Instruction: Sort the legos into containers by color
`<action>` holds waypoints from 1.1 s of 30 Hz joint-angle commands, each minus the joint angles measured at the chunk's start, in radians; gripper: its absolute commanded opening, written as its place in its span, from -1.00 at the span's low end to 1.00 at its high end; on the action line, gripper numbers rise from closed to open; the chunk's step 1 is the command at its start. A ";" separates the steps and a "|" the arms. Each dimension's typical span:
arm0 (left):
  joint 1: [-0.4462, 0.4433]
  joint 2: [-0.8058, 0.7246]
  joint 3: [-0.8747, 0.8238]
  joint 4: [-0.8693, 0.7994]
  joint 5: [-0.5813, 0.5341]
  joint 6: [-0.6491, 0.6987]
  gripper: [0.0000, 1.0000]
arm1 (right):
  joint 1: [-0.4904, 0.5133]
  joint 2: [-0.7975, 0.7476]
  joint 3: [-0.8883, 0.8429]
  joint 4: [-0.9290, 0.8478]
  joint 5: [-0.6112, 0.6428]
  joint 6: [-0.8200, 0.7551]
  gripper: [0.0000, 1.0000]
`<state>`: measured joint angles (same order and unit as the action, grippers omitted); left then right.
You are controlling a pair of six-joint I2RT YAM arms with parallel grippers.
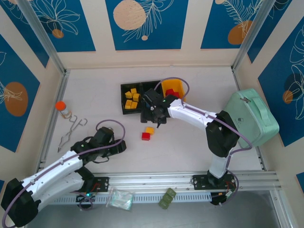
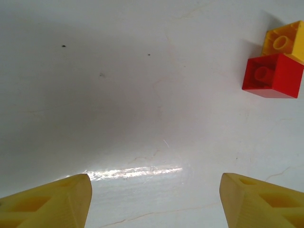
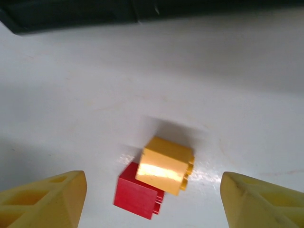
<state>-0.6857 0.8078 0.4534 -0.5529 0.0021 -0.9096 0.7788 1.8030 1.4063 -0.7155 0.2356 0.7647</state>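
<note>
Two loose legos lie side by side on the white table, a yellow-orange one (image 1: 150, 130) (image 3: 165, 165) and a red one (image 1: 146, 136) (image 3: 137, 197). In the right wrist view the yellow-orange brick overlaps the red brick's corner. My right gripper (image 1: 158, 118) (image 3: 153, 190) hangs open just above them, holding nothing. My left gripper (image 1: 119, 145) (image 2: 155, 194) is open and empty over bare table, left of the red brick (image 2: 273, 76) and the yellow-orange brick (image 2: 285, 42). The containers stand behind: a black bin (image 1: 124, 90) with several yellow bricks, a middle black bin (image 1: 151, 86), and a yellow-orange bin (image 1: 179, 86) holding red bricks.
An orange-capped bottle (image 1: 61, 108) and metal tongs (image 1: 71, 132) lie at the left. A mint-green case (image 1: 251, 116) sits at the right. A plastic bag (image 1: 119, 198) and an olive-green toy (image 1: 166, 198) rest on the front rail.
</note>
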 commanded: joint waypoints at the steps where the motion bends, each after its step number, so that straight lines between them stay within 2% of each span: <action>1: -0.006 -0.001 0.024 0.038 0.042 0.033 0.43 | 0.002 -0.011 -0.023 -0.003 -0.025 0.070 0.50; 15: -0.007 0.000 -0.004 0.057 0.041 0.015 0.44 | 0.010 0.114 -0.033 0.039 -0.088 0.114 0.46; 20: -0.008 -0.002 -0.020 0.064 0.042 0.000 0.43 | 0.009 0.147 -0.036 0.047 -0.098 0.128 0.30; 30: -0.010 -0.015 -0.033 0.058 0.029 -0.009 0.43 | 0.007 0.157 -0.045 0.052 -0.097 0.124 0.10; 33: -0.010 -0.018 -0.038 0.060 0.027 -0.012 0.43 | 0.007 0.163 -0.047 0.054 -0.103 0.120 -0.06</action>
<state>-0.6903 0.8059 0.4305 -0.5007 0.0265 -0.9115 0.7799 1.9438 1.3720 -0.6575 0.1524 0.8841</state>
